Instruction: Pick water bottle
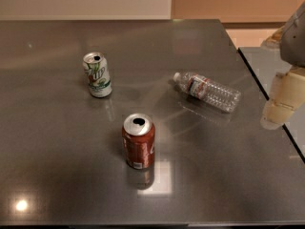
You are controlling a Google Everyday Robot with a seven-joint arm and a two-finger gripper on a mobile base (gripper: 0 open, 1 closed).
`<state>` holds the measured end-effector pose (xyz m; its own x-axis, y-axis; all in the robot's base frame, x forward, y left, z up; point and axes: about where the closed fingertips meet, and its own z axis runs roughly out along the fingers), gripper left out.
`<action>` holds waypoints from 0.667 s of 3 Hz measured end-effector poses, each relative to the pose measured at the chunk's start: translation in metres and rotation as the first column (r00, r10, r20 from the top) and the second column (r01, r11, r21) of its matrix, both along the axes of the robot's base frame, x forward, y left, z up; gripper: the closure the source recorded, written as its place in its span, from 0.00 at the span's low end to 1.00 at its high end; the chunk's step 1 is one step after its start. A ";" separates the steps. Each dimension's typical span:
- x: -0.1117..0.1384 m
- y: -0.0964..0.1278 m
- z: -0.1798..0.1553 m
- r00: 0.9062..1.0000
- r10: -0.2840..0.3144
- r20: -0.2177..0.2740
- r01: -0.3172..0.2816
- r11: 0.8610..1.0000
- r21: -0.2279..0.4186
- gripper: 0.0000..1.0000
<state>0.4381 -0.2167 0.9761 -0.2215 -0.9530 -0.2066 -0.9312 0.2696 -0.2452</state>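
The water bottle [208, 90] is clear, ribbed plastic with a white cap and a red, white and blue label. It lies on its side right of the middle of the grey table [57, 175], cap pointing left and back. My gripper [281, 101] hangs at the right edge of the view, above the table's right edge. It is to the right of the bottle's base and apart from it, holding nothing.
A white-and-green soda can [97, 74] stands upright at the back left. A red soda can [138, 141] stands upright in front of the bottle, toward the middle. A second grey surface [267, 61] adjoins on the right across a dark seam.
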 end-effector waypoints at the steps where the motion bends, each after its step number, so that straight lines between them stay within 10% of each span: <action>1: 0.000 0.000 0.000 1.000 0.000 0.000 0.000 1.000 0.000 0.00; 2: 0.008 0.003 -0.003 1.000 0.000 -0.003 0.000 1.000 -0.005 0.00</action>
